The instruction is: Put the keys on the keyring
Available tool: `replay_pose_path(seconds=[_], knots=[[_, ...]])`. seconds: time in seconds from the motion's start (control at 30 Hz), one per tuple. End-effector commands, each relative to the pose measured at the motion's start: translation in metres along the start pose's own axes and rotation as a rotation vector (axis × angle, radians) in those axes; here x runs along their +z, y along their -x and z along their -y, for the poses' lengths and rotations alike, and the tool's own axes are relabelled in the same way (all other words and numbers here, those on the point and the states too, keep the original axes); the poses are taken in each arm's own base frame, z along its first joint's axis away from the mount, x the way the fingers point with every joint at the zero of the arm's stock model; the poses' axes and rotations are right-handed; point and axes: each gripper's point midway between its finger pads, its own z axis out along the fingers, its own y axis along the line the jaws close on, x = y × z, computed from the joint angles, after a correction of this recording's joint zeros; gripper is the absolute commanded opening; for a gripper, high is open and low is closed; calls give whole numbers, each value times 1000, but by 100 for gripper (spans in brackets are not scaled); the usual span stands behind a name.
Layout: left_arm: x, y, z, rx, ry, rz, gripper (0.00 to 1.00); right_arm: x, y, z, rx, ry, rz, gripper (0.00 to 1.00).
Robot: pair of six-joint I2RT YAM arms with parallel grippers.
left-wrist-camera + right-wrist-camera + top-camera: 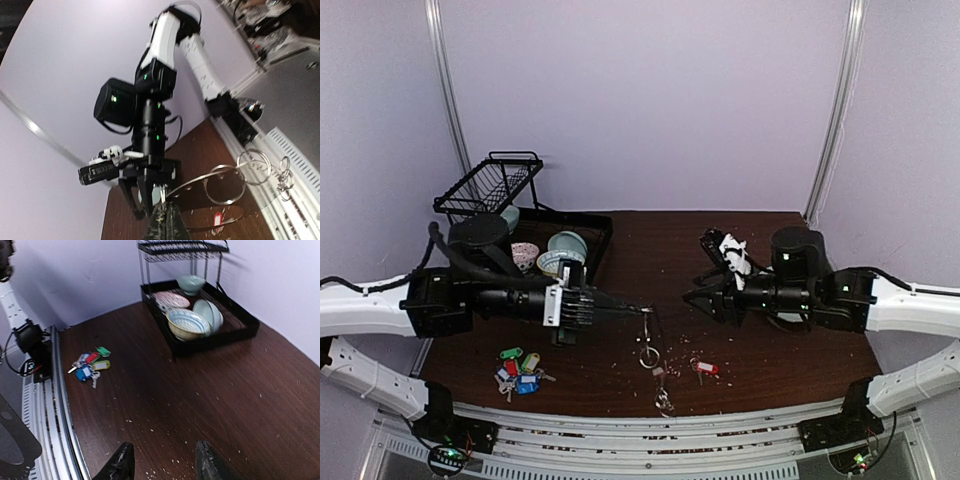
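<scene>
Stretched level, left pincer point(638, 309) clamps the keyring point(648, 340) — right pincer point(164, 462) gapes, facing it.

Keyring point(226, 203): one, an oval wire loop.
Small wire rings point(254, 150) on it: at least three; the rest are tangled, so no firm count.
Keys point(90, 365): one pile at the table's near-left corner, four tag colours counted (green, red, yellow, blue).
Red-tagged key point(705, 368): one more, alone at the near edge.
Dish rack point(215, 340): one, far-left corner.
Dishes point(187, 322): four, inside it.
</scene>
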Motion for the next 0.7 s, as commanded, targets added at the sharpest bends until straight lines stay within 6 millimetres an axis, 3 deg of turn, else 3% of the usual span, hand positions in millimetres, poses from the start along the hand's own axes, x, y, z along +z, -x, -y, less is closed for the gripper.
replay_pose_path(seconds=[0.0,0.17,0.23,0.37,0.5,0.67], knots=[[-12,-71,-25,95,301,-382,0,11,-59,40,266,-130,-251,43],[-20,-105,-10,312,351,-646,0,20,-77,39,327,-104,-296,44],[-25,-112,-5,390,351,-700,0,24,-93,45,346,-149,-357,45],[-37,-117,3,415,366,-701,0,24,-143,54,395,-248,-578,45],[-44,-121,13,412,353,-682,0,20,-189,47,446,-274,-764,44],[-50,-124,21,393,321,-688,0,28,-199,33,392,-192,-814,44]])
